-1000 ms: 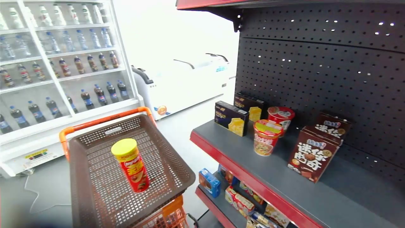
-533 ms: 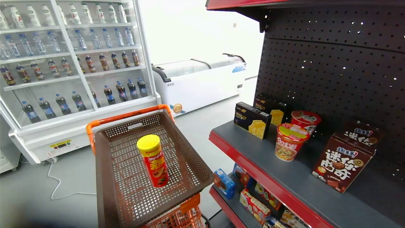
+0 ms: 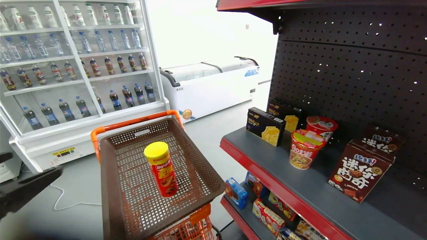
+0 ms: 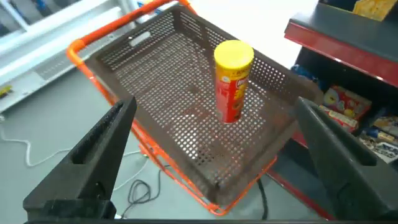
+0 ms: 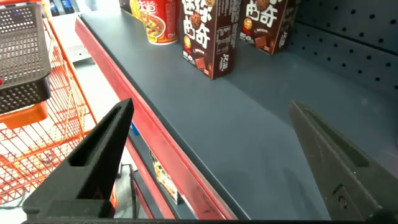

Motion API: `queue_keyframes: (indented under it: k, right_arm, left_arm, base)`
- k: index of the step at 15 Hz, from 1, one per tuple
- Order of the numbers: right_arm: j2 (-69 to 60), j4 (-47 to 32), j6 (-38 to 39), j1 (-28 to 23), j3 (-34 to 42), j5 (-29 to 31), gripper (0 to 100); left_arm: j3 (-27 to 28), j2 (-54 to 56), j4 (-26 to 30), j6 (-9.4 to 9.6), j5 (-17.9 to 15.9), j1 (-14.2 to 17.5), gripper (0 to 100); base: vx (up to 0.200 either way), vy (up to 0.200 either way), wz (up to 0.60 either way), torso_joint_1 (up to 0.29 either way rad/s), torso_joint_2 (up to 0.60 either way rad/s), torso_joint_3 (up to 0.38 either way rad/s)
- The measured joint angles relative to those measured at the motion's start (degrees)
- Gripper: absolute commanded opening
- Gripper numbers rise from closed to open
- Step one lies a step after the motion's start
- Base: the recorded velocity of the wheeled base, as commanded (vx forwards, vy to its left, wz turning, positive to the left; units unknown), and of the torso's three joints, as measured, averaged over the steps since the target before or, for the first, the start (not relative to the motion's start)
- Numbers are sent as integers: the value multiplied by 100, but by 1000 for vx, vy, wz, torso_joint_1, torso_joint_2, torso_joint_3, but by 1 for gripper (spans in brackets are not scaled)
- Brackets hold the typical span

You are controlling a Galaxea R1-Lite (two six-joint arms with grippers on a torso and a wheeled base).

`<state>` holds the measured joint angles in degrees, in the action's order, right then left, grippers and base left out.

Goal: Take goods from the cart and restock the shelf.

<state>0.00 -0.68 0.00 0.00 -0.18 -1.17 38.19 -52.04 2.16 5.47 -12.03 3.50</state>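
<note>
On the left wrist view, my left gripper (image 4: 216, 109) hangs above the cart (image 4: 84, 53) with its fingers spread wide and nothing between them. Below it is the brown mesh basket (image 4: 155, 87) on top of the cart. The only thing I see in it is one can (image 4: 231, 81), red with a yellow lid, standing upright near the middle of the mesh floor. The can is apart from both fingers. The red lip of the shelf (image 4: 348, 46) sits just beside the basket's far side, with packets (image 4: 339, 102) on a lower tier beneath it.

On the right wrist view, my right gripper (image 5: 211, 111) is also wide open and empty, over a bare stretch of the shelf's grey deck. Farther along the deck stand two brown boxes (image 5: 208, 34), one behind the other, and a noodle cup (image 5: 163, 22) beside them. The cart's orange wire frame shows past the shelf edge.

On the head view, the can stands upright in the basket, clear of every wall. The left gripper is at the cart's left, well apart from the can. On the shelf at my right I count two black boxes (image 3: 266, 126), two noodle cups and the two brown boxes, each pair set front to back. A blue box (image 3: 236, 192) and more packets fill the tier below. Behind the cart are a drinks fridge (image 3: 76, 66) full of bottles and a chest freezer (image 3: 210, 83).
</note>
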Motion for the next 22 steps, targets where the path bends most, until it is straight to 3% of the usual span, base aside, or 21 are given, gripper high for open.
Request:
queue_keyframes:
  k: [5,7,9,11,17,22]
  right_arm:
    - [0,-2,0,0,0,0,100]
    - [0,0,2,0,0,2,100]
    - [0,-2,0,0,0,5,100]
    - [0,-2,0,0,0,5,100]
    - [0,-2,0,-2,0,-2,100]
    - [0,-2,0,0,0,6,100]
  left_arm:
    - [-527,-2814,-3146,76,-1224,276,100]
    - [-777,-3727,-3922,163,-1694,217,100]
    - [-870,-4498,-4256,369,-1925,99,100]
    - [-794,-5032,-4511,449,-2024,-9,100]
    - [-107,-6439,-5350,475,-2042,-380,100]
    - [171,-7064,-5555,482,-2035,-578,100]
  base:
    - [0,0,0,0,0,0]
    - [0,0,0,0,0,0]
    - [0,0,0,0,0,0]
    - [0,0,0,0,0,0]
    - [0,0,0,0,0,0]
    - [0,0,0,0,0,0]
